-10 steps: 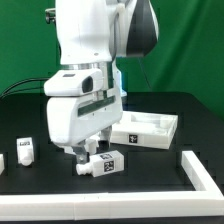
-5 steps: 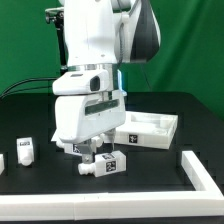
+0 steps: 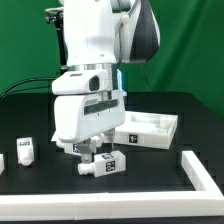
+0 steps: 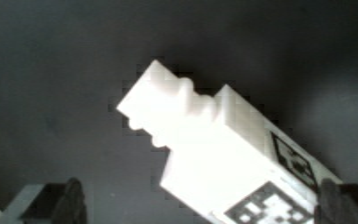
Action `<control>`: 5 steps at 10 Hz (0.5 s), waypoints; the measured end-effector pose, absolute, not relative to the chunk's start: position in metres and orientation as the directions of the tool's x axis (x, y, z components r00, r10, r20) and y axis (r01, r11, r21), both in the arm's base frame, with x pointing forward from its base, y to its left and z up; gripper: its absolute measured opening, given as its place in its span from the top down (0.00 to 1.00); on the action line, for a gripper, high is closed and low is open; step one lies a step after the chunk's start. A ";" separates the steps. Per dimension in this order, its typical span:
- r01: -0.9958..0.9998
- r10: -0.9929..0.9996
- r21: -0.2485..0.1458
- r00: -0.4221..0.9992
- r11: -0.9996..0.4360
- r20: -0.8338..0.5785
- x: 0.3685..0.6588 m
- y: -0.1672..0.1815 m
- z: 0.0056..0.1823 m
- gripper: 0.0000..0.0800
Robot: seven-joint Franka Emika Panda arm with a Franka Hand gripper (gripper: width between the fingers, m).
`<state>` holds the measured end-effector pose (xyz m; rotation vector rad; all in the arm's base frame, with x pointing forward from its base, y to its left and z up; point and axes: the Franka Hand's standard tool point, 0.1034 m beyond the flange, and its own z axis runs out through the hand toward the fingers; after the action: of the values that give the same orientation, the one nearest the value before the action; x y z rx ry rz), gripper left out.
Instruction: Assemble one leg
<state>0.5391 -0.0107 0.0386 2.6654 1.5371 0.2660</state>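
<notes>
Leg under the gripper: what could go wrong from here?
Wrist view: the leg lies skewed across the open gripper; closing may twist it or catch only a corner. Exterior view: the gripper stands over one end of the leg, so a lift could tilt or drop it.

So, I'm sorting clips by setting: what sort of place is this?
Probably a robotics lab bench: a green backdrop, a black table, and the leg bearing fiducial tags.
</notes>
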 end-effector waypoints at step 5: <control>0.832 0.836 0.084 0.542 -0.548 0.081 0.523 0.015 0.027 0.19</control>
<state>0.5233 0.0154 0.0271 2.7278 1.4758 0.1726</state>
